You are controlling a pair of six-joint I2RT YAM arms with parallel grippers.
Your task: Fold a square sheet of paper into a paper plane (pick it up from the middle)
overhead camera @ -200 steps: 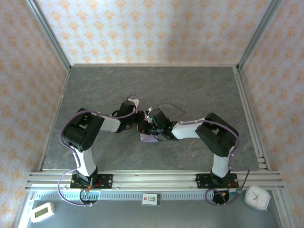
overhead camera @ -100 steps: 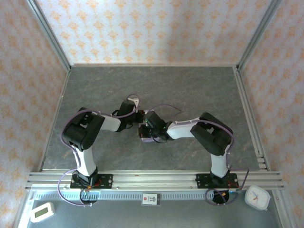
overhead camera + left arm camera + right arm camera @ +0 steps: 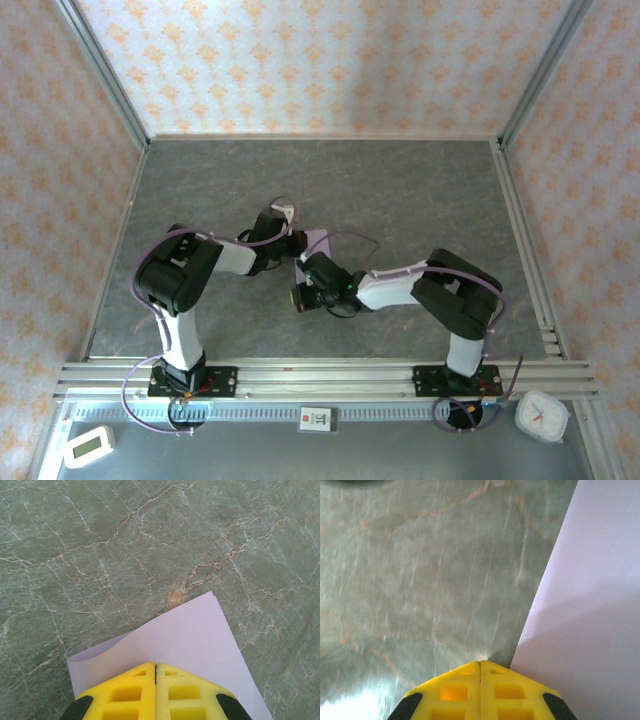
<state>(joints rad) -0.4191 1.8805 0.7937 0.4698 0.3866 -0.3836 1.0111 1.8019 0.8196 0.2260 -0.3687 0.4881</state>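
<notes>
Lilac square sheet of paper [image 3: 190, 645] lies at middle of grey desk [image 3: 100, 540], between both arms. Risk: thin sheet skids or creases crooked if pushed off-line. Clenched left fingers [image 3: 125, 695] over sheet, apparently pressing it. Clenched right fingers [image 3: 515, 690] empty, just beside sheet's edge.

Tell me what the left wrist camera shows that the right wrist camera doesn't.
Left wrist: a corner of the lilac paper pointing away, one edge wavy, with the left hand shut over the sheet. Right wrist: one straight paper edge with a shadow band across the sheet, and the right hand shut right at that edge. Both: a shut yellow hand, lilac paper, and the marbled grey table.
</notes>
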